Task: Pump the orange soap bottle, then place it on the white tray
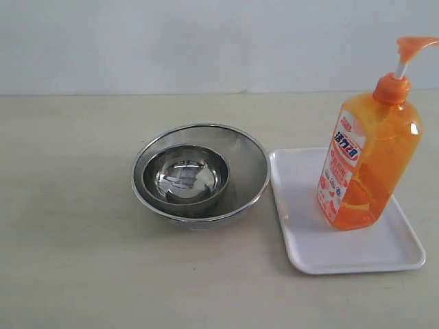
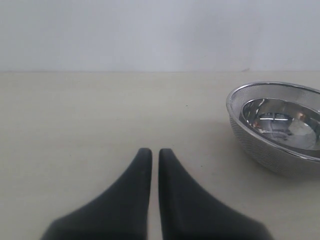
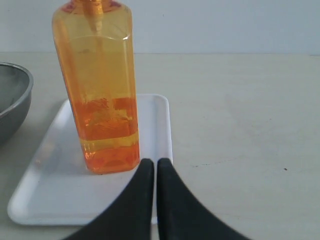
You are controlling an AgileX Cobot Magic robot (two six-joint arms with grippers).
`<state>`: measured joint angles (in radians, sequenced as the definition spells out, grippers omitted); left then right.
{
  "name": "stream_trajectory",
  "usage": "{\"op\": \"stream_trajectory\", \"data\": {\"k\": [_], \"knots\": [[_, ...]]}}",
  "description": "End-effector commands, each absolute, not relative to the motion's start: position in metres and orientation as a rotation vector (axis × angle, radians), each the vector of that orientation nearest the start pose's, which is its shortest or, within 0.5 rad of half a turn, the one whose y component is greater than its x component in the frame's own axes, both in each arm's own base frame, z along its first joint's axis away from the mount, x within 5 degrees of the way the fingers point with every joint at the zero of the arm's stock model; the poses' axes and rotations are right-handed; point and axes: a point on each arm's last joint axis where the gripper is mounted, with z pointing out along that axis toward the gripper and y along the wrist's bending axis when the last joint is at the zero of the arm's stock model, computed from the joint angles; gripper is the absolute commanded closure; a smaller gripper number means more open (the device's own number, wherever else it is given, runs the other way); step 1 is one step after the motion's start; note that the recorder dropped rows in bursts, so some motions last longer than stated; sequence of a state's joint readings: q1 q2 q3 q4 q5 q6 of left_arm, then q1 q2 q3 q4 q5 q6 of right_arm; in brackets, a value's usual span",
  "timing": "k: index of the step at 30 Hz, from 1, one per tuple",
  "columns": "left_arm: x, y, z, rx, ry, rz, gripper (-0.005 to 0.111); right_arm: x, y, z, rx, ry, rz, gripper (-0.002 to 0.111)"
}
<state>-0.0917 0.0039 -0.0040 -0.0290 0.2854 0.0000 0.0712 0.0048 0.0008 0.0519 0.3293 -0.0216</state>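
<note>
Both left claw (image 2: 155, 152) and right claw (image 3: 155, 162) clenched; only exterior view shows orange soap bottle's (image 1: 367, 164) spout (image 1: 417, 45).

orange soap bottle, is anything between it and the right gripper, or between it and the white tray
Nothing visible. The orange soap bottle already stands on the white tray, and the right gripper, jaws shut, faces it with only bare tray between. The steel bowls sit beside the tray, out of the way.
</note>
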Motion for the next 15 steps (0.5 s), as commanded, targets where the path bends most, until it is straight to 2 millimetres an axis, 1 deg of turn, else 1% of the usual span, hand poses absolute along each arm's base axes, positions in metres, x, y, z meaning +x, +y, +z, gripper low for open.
{"op": "stream_trajectory", "data": {"k": [1,9,15], "knots": [[0.0545,-0.0058,0.1878,0.057,1.764,-0.099,0.102,0.0537,0.0052,0.1840,-0.047,1.807,0.085,0.109],[0.0547,-0.0026,0.1878,0.005,1.764,-0.057,0.102,0.0537,0.0052,0.1840,-0.047,1.807,0.085,0.109],[0.0547,-0.0025,0.1878,0.003,1.764,-0.055,0.102,0.0537,0.0052,0.1840,-0.047,1.807,0.085,0.109]]}}
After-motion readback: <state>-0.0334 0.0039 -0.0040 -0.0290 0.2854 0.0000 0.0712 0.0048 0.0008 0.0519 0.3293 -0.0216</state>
